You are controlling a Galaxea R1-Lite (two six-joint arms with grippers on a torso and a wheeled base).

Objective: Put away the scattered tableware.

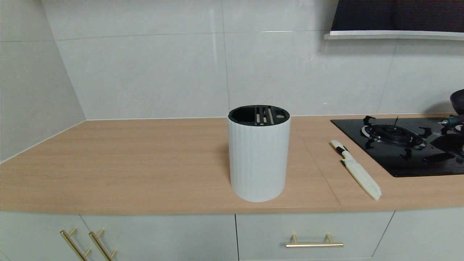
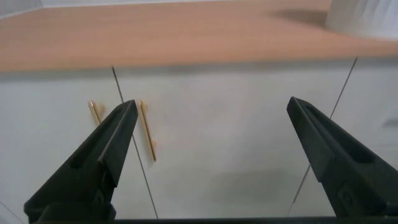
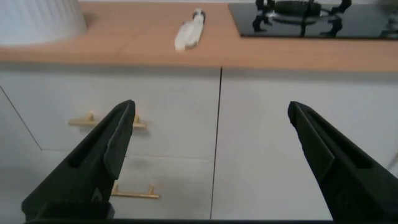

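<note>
A white ribbed utensil holder (image 1: 259, 155) with a black slotted top stands near the front edge of the wooden counter (image 1: 127, 163). A white knife (image 1: 356, 170) with a black-and-white handle lies flat on the counter to the holder's right, beside the stove. My left gripper (image 2: 211, 118) is open, low in front of the cabinet doors, with the holder's base (image 2: 364, 17) above it. My right gripper (image 3: 211, 118) is also open, below the counter edge, with the knife (image 3: 189, 31) and the holder (image 3: 40, 18) on the counter above it. Nothing is between either pair of fingers.
A black gas stove (image 1: 402, 143) with burner grates fills the counter's right end, and a dark pot (image 1: 457, 99) sits at its far edge. Tiled walls close off the back and left. White cabinet doors with gold handles (image 1: 314, 243) lie under the counter.
</note>
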